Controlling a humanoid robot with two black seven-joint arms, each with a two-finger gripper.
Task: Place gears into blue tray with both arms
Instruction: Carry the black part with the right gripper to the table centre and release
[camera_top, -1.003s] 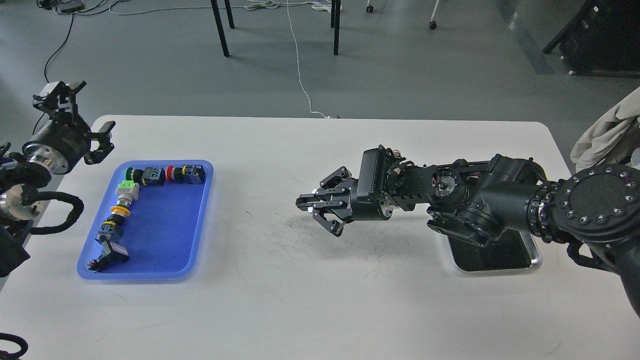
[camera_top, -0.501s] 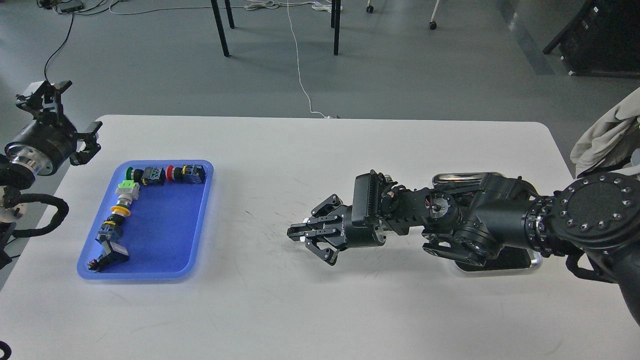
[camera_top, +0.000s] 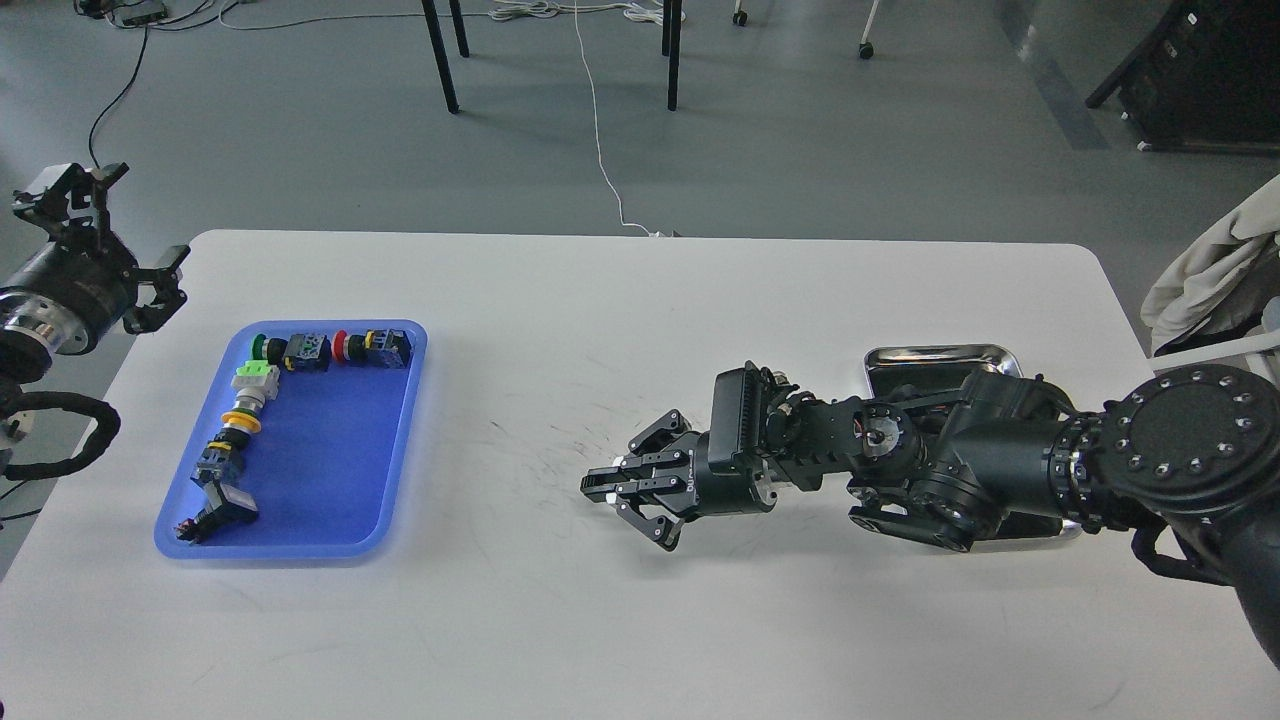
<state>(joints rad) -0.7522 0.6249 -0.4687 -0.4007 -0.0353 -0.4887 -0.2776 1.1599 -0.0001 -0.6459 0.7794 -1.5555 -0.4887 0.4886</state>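
Gears are not visible anywhere on the table (camera_top: 620, 620), so I cannot say where they lie; if the right arm carries one, it is too small and dark to make out. Furthest left, the left gripper (camera_top: 95, 235) has drawn back off the table's corner over the last second, and now hangs beyond the edge, up and outward from the blue tray (camera_top: 330, 480); its fingers look spread, with nothing between them. The tray holds only coloured push-button switches (camera_top: 250, 385) along its far and left sides. Well to the tray's right, the right gripper (camera_top: 625, 495) has dropped lower and nearer the tabletop, its fingers pointing toward the tray. Whether they grip anything I cannot tell. Behind its arm, the silver tray (camera_top: 940, 360) is now partly uncovered. I judge this a setting-down on the table, well right of the blue tray.
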